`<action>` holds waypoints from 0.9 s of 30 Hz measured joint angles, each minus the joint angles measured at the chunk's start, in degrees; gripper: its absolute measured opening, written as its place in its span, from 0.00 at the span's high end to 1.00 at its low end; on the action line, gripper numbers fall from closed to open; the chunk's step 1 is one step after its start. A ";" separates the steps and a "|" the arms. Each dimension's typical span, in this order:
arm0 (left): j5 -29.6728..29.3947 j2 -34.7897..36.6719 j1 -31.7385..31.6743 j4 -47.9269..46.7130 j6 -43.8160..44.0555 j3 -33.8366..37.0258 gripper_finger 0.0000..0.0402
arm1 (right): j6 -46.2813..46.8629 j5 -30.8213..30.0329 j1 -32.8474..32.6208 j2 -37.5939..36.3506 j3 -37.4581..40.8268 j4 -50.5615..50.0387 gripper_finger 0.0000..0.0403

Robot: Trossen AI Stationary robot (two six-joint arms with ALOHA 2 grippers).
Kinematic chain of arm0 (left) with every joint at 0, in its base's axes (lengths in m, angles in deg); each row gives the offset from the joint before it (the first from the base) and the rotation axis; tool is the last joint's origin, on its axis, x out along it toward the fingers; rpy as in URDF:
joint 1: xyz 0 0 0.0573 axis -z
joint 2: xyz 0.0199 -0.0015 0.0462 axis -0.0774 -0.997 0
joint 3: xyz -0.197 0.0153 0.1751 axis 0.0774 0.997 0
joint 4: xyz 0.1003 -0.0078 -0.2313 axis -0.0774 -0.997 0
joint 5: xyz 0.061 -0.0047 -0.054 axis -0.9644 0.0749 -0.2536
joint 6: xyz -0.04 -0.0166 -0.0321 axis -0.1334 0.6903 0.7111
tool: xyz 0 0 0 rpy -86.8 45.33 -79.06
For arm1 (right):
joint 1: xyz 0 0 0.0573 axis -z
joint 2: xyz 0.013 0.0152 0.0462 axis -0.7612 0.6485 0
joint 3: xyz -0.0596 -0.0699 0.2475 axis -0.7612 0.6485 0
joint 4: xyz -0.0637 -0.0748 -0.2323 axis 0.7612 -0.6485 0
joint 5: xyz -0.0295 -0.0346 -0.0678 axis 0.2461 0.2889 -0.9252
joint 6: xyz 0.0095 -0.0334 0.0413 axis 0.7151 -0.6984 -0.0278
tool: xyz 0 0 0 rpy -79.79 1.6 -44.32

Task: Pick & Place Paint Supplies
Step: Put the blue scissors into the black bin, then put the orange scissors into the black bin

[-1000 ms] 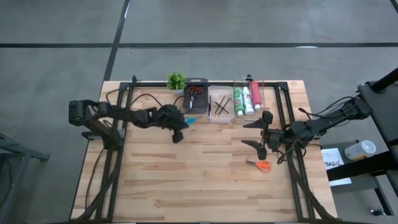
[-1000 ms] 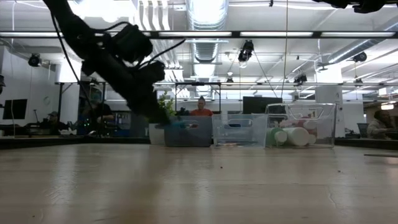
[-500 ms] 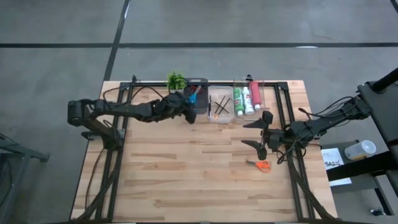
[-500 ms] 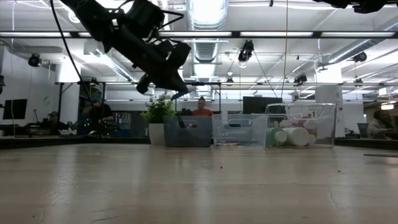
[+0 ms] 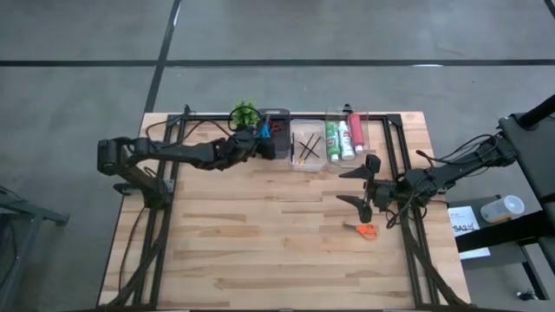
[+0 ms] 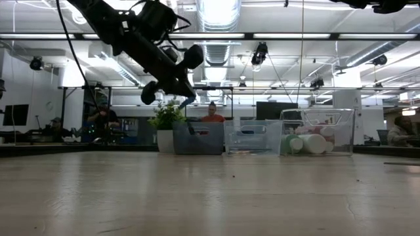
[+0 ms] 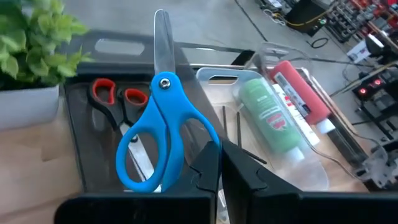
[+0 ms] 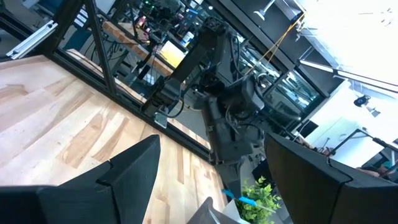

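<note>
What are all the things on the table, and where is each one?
Blue scissors: one, held above the dark bin.
Red scissors: one, inside the dark bin.
Orange scissors: one, loose on the table.
Brushes: a few, dark, middle clear bin.
Paint tubes: three, green, white, red, right clear bin.
Plant: one, green, beside the dark bin.
Left gripper: fingers shut on the blue scissors.
Right gripper: fingers open, above the table near the orange scissors.

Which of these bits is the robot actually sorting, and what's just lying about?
Part of the job: blue scissors in the left gripper, red scissors in the dark bin, orange scissors, paint tubes, brushes.

Just there: potted plant.
</note>
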 joint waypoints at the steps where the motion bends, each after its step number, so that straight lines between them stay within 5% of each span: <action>1: -0.04 -0.62 0.00 -0.09 0.60 -0.26 0.97 | 0.02 0.00 0.04 0.02 0.00 -0.01 0.29; 15: -0.71 -12.67 -0.34 -4.34 8.70 -7.27 0.98 | -0.02 0.00 0.03 0.02 0.02 0.00 0.29; 27: -0.21 -13.65 -0.74 -5.23 12.09 -6.65 0.98 | 0.01 0.00 0.00 0.02 0.00 -0.02 0.29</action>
